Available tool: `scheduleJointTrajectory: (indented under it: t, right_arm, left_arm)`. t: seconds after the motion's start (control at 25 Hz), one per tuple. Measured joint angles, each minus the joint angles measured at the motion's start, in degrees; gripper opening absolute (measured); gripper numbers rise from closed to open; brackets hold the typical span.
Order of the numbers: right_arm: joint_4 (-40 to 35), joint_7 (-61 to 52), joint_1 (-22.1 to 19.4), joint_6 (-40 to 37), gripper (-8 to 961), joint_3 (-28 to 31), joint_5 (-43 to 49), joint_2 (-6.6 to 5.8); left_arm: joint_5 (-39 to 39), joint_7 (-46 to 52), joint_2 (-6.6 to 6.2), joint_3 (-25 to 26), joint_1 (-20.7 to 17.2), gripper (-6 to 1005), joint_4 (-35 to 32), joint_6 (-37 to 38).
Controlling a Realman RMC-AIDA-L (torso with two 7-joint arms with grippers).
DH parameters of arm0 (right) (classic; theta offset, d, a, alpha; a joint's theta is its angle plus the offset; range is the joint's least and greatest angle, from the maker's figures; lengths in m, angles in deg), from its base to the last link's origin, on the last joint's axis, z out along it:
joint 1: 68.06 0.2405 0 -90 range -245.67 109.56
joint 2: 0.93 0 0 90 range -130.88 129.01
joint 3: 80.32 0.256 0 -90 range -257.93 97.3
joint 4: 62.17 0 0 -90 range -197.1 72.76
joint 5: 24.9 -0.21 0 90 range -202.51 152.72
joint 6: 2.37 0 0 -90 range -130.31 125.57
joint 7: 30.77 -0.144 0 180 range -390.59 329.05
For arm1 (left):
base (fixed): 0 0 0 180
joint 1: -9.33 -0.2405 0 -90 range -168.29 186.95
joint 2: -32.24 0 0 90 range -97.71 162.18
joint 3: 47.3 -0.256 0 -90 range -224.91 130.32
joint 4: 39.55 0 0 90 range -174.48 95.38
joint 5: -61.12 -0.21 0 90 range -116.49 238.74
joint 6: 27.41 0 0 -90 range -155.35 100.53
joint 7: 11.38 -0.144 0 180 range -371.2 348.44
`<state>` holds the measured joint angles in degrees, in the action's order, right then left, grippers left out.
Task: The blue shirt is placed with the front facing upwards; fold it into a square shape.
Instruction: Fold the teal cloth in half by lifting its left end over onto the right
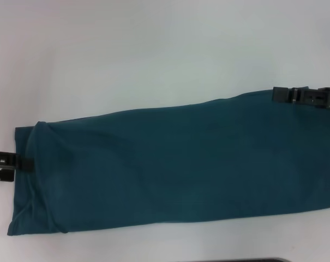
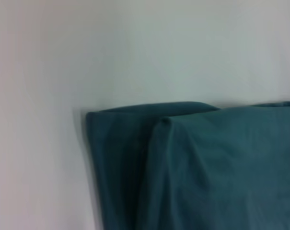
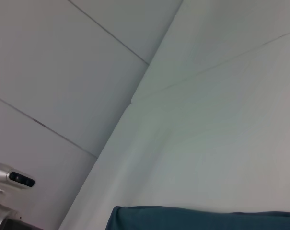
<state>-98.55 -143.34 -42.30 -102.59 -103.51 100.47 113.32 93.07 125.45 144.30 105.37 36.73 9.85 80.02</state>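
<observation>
The blue shirt lies on the white table as a long, narrow folded band running from left to right, plain teal side up, with no lettering or collar showing. My left gripper is at the middle of the band's left end, touching its edge. My right gripper is at the far edge of the band near its right end. The left wrist view shows the layered left end of the shirt. The right wrist view shows only a strip of the shirt.
White tabletop stretches beyond the shirt at the back and to the left. A dark object edge shows at the front rim of the table. In the right wrist view a grey camera unit stands before white wall panels.
</observation>
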Motion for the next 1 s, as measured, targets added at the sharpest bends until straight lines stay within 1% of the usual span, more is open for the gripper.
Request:
scheduleJointTrajectory:
  t: [0.16,0.28,0.52,1.0]
  right_arm:
    - [0.02,-0.06,0.00,0.25,885,0.00,-0.13,-0.03]
    - [0.02,-0.08,0.01,0.46,885,0.00,-0.15,-0.08]
    - [0.02,-0.10,0.08,0.72,885,-0.07,-0.13,-0.08]
    - [-0.01,-0.11,0.09,0.74,884,0.00,-0.11,-0.08]
  left_arm:
    - [-0.81,1.86,-0.07,0.35,-0.39,860,-0.26,-1.96]
    - [-1.20,2.76,-0.08,0.32,-0.51,811,-1.25,-3.43]
    - [-2.52,4.29,-0.10,0.16,0.04,810,-3.12,-5.03]
    - [-2.52,5.77,0.10,-0.02,-0.02,807,-3.27,-5.93]
